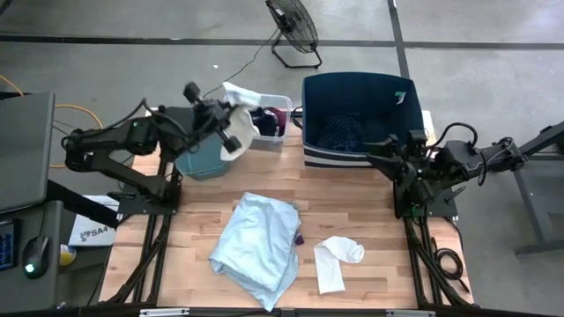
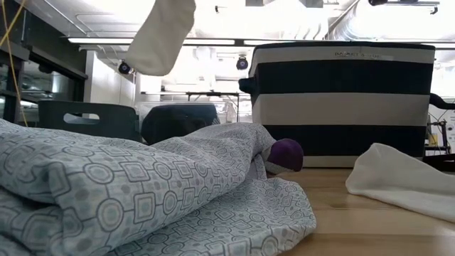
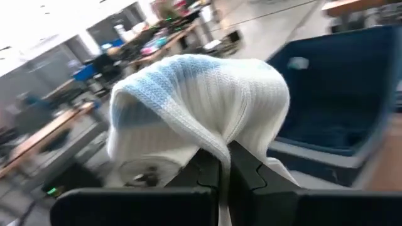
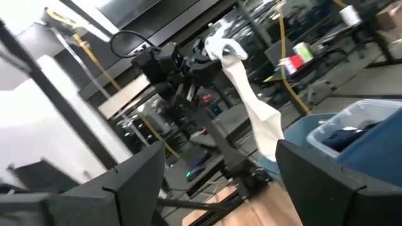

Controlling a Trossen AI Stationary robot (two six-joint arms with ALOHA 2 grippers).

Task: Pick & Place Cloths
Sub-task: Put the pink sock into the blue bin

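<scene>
My left gripper [image 1: 231, 123] pinches 1 long white ribbed sock [image 1: 240, 125] above the teal bin [image 1: 201, 164] at the frame's upper left, so I'd clear the clear plastic tub's [image 1: 275, 132] rim before releasing, while my right gripper [image 1: 407, 154], fingers spread, waits right of the navy bin [image 1: 356, 88].

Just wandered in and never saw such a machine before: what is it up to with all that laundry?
It is sorting cloths into bins. The left claw is shut on a white sock, dangling it in the air by the clear bin and the teal bin. The right claw waits open beside the navy striped bin. A pale-blue patterned cloth and another white sock lie on the table.
</scene>
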